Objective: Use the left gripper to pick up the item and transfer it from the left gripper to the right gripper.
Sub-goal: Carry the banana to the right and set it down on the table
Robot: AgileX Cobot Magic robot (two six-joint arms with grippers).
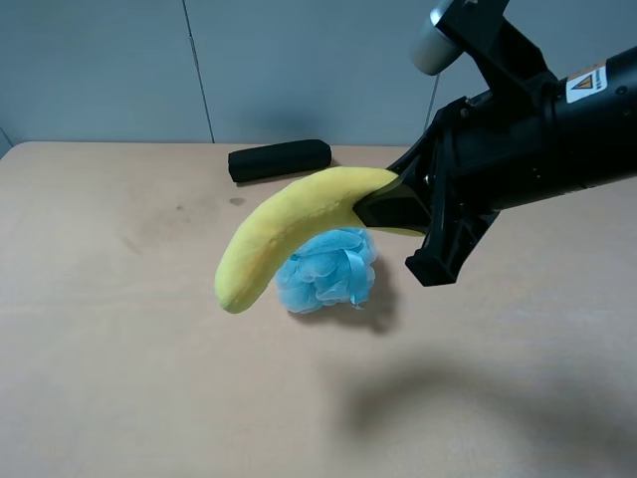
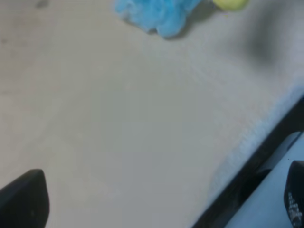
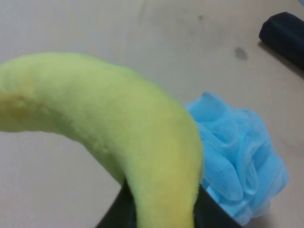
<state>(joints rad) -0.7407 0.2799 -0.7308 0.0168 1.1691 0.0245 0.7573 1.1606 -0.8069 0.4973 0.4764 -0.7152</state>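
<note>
The yellow plush banana (image 1: 289,224) hangs in the air above the table, held at its stem end by my right gripper (image 1: 398,206), which comes in from the right with its warning sticker showing. In the right wrist view the banana (image 3: 118,123) fills the frame, with the black fingers (image 3: 116,213) clamped on either side of it. My left gripper (image 2: 159,199) is out of the exterior view. Its own view shows two black fingertips (image 2: 23,199) far apart, nothing between them, over bare table. A bit of the banana's yellow end (image 2: 230,4) shows far off there.
A fluffy blue bath puff (image 1: 328,271) lies on the table just under the banana, also in the wrist views (image 2: 156,12) (image 3: 237,152). A black oblong case (image 1: 280,159) lies at the back. The table's edge (image 2: 256,166) runs close to the left gripper.
</note>
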